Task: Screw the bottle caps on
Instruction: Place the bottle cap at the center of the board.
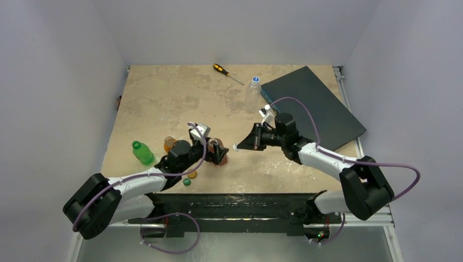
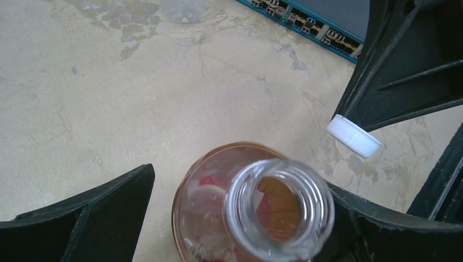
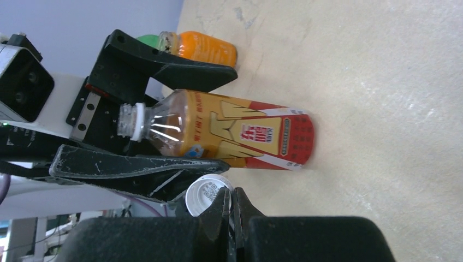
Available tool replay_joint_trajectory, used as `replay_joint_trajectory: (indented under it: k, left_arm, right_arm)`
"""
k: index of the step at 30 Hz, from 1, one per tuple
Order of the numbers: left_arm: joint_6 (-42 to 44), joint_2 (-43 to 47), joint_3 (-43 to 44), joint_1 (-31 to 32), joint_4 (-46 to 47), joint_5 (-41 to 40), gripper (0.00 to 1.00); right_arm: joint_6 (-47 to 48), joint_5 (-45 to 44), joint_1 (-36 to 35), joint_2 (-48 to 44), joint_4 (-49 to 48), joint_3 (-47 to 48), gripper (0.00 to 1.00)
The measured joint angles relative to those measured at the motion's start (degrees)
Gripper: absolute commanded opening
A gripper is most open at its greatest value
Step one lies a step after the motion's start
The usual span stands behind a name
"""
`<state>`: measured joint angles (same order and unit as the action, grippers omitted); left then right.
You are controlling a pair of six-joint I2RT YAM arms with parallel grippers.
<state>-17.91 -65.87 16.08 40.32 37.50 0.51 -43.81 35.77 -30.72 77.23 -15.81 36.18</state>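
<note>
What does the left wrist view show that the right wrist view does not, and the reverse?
Only left wrist: the open mouth of the labelled bottle from above, a clear bottle base, the dark board. Only right wrist: the label, an orange bottle, a green bottle behind it. Both: the labelled bottle between the open left gripper fingers, and the white cap held in the shut right gripper.
</note>
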Motion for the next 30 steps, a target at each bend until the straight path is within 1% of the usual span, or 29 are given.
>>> replay_joint_trajectory:
  k: [7, 13, 19, 22, 24, 27, 30]
  left_arm:
    - [1.2, 1.3, 2.8, 0.1, -3.3, 4.1, 0.99]
    - [2.7, 2.6, 7.0, 0.2, -6.7, 5.1, 0.99]
    - [6.2, 5.5, 14.1, 0.2, -14.1, 6.1, 0.98]
    - [9.3, 6.9, 19.5, 0.2, -18.6, 8.7, 0.97]
    - [11.9, 7.2, 23.6, 0.1, -20.9, 12.9, 0.97]
    - [15.9, 7.2, 28.1, -0.4, -22.1, 20.2, 0.94]
    - [19.0, 7.1, 29.6, -1.3, -20.8, 27.9, 0.91]
  right_arm:
    - [-3.6, 3.7, 1.4, 0.1, -2.9, 0.0, 0.00]
    - [-7.3, 7.3, 3.6, 0.2, -6.0, 0.0, 0.00]
    - [-12.2, 11.8, 5.9, 0.3, -9.7, 0.5, 0.00]
    - [-15.5, 14.2, 7.5, 0.3, -12.5, 1.5, 0.00]
    - [-18.7, 16.1, 8.4, 0.3, -15.8, 2.2, 0.00]
    - [-25.5, 18.5, 9.0, 0.3, -23.8, 2.5, 0.00]
    - [-37.2, 20.9, 9.0, 0.8, -38.4, 2.4, 0.00]
